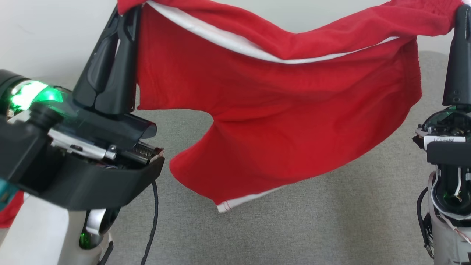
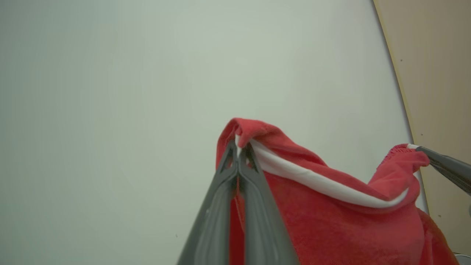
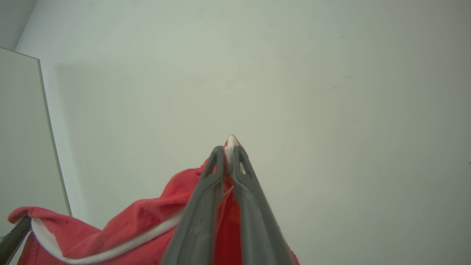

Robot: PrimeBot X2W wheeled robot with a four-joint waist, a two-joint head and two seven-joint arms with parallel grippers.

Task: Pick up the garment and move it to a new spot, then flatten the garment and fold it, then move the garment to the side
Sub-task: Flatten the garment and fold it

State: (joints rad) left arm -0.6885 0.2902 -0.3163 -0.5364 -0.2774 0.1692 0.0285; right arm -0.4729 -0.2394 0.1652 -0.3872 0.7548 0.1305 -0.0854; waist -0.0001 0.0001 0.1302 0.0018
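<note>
A red garment [image 1: 279,121] with a white side stripe hangs spread in the air above the grey surface, stretched between my two grippers. My left gripper [image 1: 128,9] is shut on its upper left corner, and the left wrist view shows the fingertips [image 2: 239,145] pinching the red and white edge [image 2: 331,221]. At the upper right, my right gripper [image 1: 461,14] is shut on the other corner; its wrist view has the tips [image 3: 229,149] clamped on the gathered waistband of the garment [image 3: 147,217]. The lower leg of the garment dangles well above the surface.
A grey fabric surface [image 1: 294,228] lies below the garment. A pale wall [image 1: 55,33] stands behind. A black cable [image 1: 152,221] hangs from my left arm. A scrap of red [image 1: 9,213] shows at the lower left edge.
</note>
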